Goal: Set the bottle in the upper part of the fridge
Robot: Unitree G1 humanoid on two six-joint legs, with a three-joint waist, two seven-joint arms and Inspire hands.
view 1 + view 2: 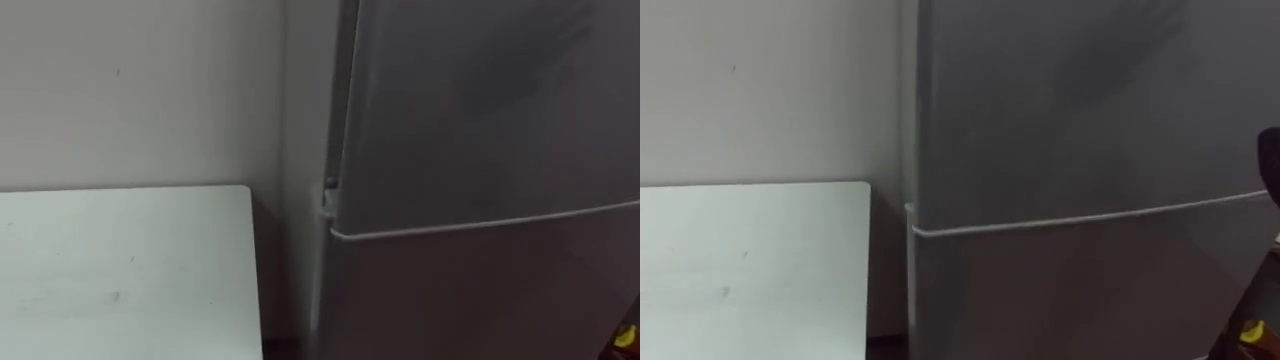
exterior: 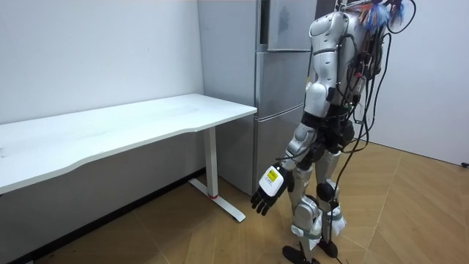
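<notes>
Facing fridge with upper door ajar beside bench [image 1: 120, 260]; left hand [image 2: 267, 192] hangs low, fingers loose and empty; right hand [image 1: 1264, 312] at frame edge, grip can't tell.

The robot stands upright on the wooden floor [image 2: 176, 235], close in front of a tall grey fridge [image 2: 282, 95] at the far side of the room, facing it. The upper fridge door is slightly open, the door below it is closed, and the seam between the upper and lower door runs level with the robot's chest. Its left hand [image 2: 265, 196] hangs low beside its thigh with the fingers relaxed and nothing in them. To the left, a long white table [image 2: 110, 128] stands along the pale wall [image 2: 88, 51], its right end near the fridge.
</notes>
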